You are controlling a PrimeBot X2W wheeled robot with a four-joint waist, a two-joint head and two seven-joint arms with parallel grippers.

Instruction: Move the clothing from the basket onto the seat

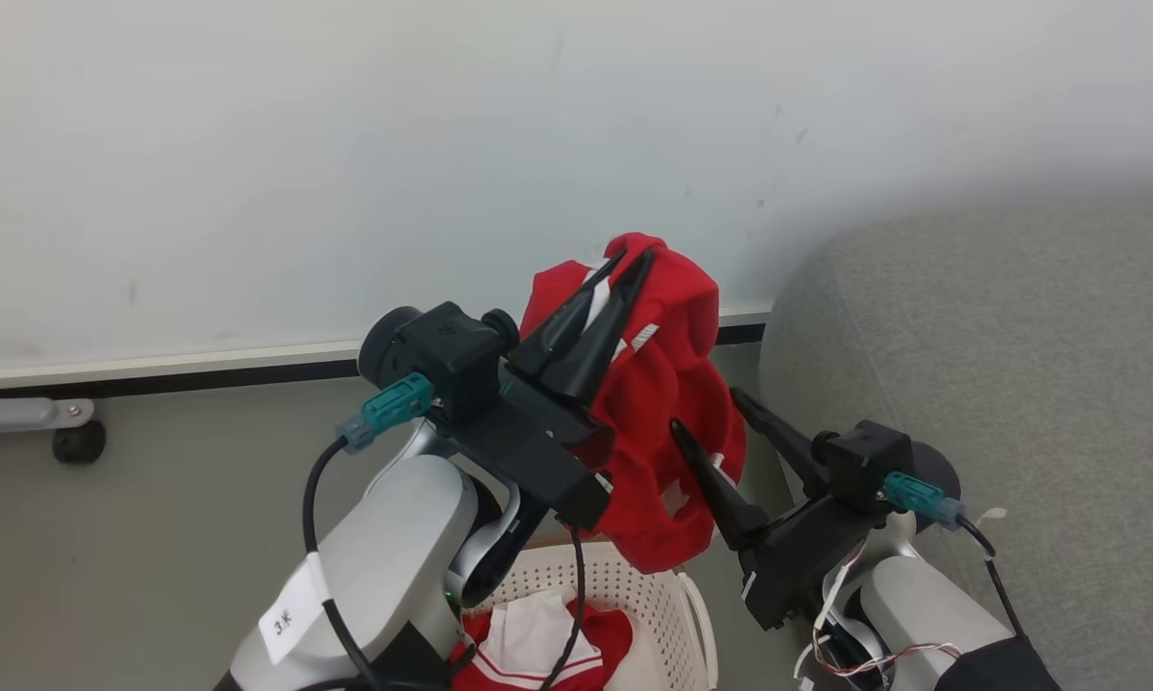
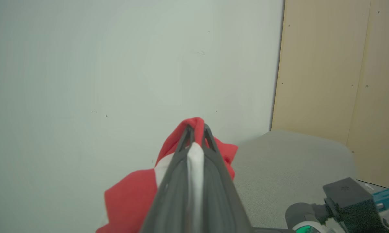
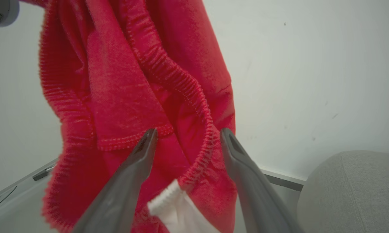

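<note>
Wall: pale grey-white, plain and matt, with a few small dark marks toward the upper right in the head view. Skirting: a pale strip over a dark band along the wall's foot. Floor: smooth, uniform grey. A beige panel with small dark dots abuts the wall's right edge in the left wrist view. Sofa: light grey woven fabric, rounded corner, standing by the wall. Far left: a grey metal bar on a black castor. Lighting is even and diffuse, with soft shadows.
</note>
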